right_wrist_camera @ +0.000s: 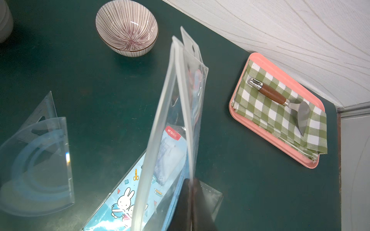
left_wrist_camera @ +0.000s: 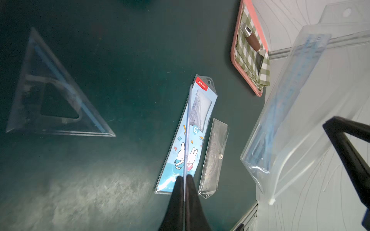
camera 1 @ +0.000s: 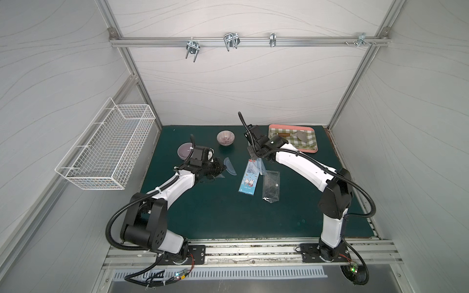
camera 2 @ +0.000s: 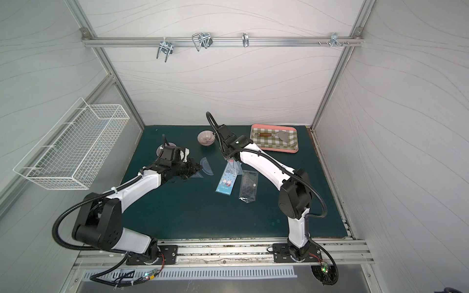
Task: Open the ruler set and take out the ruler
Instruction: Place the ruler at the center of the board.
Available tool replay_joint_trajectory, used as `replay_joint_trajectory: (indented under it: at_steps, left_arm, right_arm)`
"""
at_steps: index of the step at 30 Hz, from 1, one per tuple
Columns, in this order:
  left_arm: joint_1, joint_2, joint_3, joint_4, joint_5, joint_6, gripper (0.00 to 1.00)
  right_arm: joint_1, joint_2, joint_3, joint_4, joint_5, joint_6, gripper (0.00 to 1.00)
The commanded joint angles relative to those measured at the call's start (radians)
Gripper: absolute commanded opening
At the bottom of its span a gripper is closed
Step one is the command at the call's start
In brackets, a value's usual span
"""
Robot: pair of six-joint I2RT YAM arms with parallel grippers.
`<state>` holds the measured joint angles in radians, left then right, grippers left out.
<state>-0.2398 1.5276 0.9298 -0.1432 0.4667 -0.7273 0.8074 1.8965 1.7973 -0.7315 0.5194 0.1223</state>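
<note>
Ruler set (right_wrist_camera: pixel 180 104), a clear plastic pouch, is held up at a slant over the tabletop (camera 1: pixel 228 215). The right pincer (right_wrist_camera: pixel 192 185) pinches it at one edge, jaws closed flat on the plastic. The pouch's two white sealing strips stand parted. Through the pouch wall in the left wrist view, a blue ruler (left_wrist_camera: pixel 300 80) shows inside, lying along its length. In both top views the pouch sits just under the right pincer's tip, over the far end of a blue rabbit card (camera 1: pixel 247 181). The card lies flat on the tabletop with a clear packet (camera 1: pixel 271 186) just beside it. The left pincer (left_wrist_camera: pixel 184 178) stands apart from the pouch, its jaws closed on the thin edge of a protractor (camera 1: pixel 230 166). A clear set square (left_wrist_camera: pixel 56 96) lies flat near it.
</note>
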Motion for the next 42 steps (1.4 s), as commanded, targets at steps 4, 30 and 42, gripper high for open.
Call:
replay_joint_trajectory:
  at_steps: [4, 30, 42]
  left_arm:
    - [0.057, 0.180, 0.103, 0.083, 0.091, 0.037, 0.00]
    - [0.076, 0.406, 0.193, 0.036, 0.005, 0.039, 0.07]
    - [0.074, 0.272, 0.185, -0.048, -0.046, 0.065, 0.56]
  right_arm:
    - [0.000, -0.055, -0.012, 0.016, 0.018, -0.017, 0.00]
    - [-0.001, -0.055, -0.010, 0.021, 0.021, -0.030, 0.00]
    - [0.008, -0.008, 0.030, -0.015, -0.005, -0.032, 0.00]
